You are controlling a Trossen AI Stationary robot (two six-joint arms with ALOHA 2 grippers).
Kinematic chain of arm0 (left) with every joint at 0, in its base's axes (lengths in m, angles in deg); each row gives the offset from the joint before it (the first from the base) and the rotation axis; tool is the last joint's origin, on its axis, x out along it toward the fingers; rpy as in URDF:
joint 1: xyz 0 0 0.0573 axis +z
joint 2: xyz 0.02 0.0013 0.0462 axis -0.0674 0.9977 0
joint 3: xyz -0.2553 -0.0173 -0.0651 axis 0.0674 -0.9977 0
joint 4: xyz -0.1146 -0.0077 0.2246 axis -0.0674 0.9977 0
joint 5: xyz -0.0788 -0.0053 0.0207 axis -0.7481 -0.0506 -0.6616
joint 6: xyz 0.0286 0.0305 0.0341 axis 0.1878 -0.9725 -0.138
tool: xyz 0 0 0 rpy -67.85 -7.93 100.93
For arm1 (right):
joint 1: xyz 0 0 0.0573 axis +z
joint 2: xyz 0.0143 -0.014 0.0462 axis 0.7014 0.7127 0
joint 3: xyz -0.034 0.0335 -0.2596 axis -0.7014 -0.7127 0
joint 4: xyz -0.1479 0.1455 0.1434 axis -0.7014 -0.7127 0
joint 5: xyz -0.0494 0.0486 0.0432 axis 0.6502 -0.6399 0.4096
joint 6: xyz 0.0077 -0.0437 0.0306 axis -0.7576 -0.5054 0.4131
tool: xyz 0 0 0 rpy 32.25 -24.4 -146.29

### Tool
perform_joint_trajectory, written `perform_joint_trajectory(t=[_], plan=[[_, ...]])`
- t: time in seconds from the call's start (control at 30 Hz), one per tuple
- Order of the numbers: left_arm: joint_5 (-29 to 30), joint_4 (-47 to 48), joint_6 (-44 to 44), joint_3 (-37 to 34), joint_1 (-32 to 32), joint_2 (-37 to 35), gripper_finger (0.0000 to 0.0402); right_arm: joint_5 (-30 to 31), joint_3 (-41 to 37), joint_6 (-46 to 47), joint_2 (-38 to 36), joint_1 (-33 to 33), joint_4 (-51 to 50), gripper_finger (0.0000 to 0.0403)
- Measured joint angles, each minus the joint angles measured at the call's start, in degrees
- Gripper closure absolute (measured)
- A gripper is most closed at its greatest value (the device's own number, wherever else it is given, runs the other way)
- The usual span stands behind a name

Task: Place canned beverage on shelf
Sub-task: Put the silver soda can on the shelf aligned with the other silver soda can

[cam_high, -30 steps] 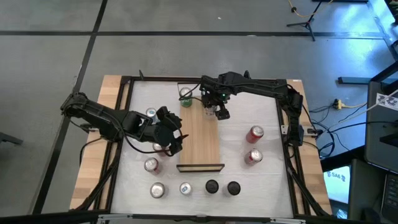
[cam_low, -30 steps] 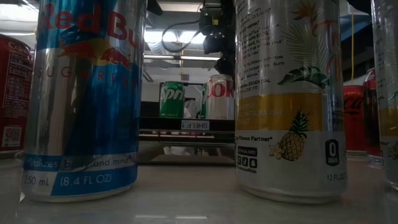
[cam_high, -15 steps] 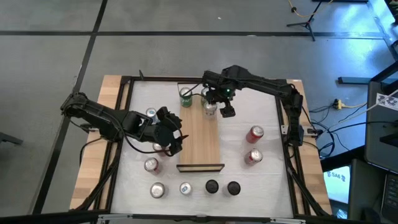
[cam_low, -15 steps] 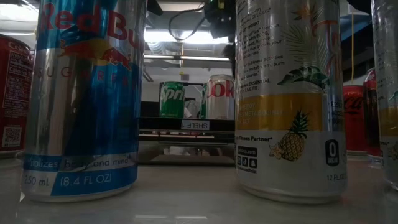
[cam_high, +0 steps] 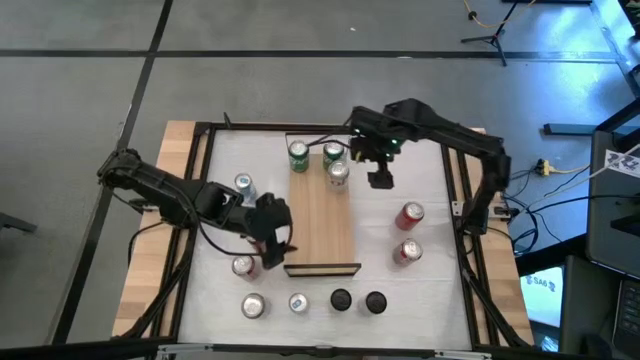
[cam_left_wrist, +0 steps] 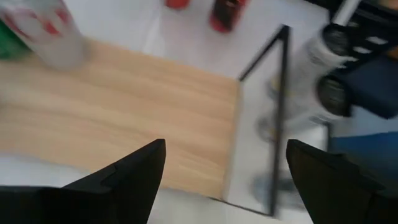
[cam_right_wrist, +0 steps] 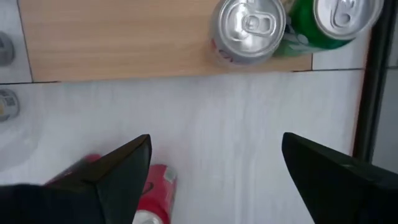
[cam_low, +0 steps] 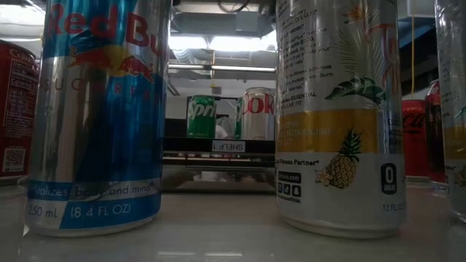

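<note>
Right claw [cam_high: 381, 180]: wide, empty; silver Coke can [cam_high: 338, 174] just beside it on the shelf [cam_high: 320, 225].
Left claw [cam_high: 270, 250]: wide, empty; shelf corner directly beside.

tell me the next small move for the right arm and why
Probably swing the right end effector toward the red can just beyond it. It is open and empty beside the shelf, where three cans already stand at the far end, so another pickup seems due.

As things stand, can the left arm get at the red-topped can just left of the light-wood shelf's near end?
Probably yes: the left gripper hangs open right by that red-topped can, nothing between them; light-wood shelf alongside.
</note>
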Motion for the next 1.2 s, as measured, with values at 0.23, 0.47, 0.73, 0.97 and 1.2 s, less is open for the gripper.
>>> perform_joint_trajectory(t=[0.23,0.47,0.73,0.97,1.2], plan=[[-2.38,0.76,16.9,2.61,-6.93,-0.02,0.0079,1.75,-13.91,4.55,-10.95,5.42,9.0,0.0047],[-3.73,6.08,45.21,2.83,-14.03,0.41,0.0079,5.12,-29.95,10.77,-22.08,10.19,15.46,0.0047],[-7.68,12.5,77.54,2.83,-19.32,1.5,0.0093,10.3,-43.61,16.87,-33.49,16.46,22.88,0.0047],[-15.76,12.65,87.32,2.83,-20.18,7.87,0.0096,11.75,-48.12,16.77,-38.96,19.98,31.05,0.0047],[-17.4,11.91,90.61,2.83,-20.14,12.95,0.0096,11.74,-48.25,16.4,-39.58,20.82,33.41,0.0047]])
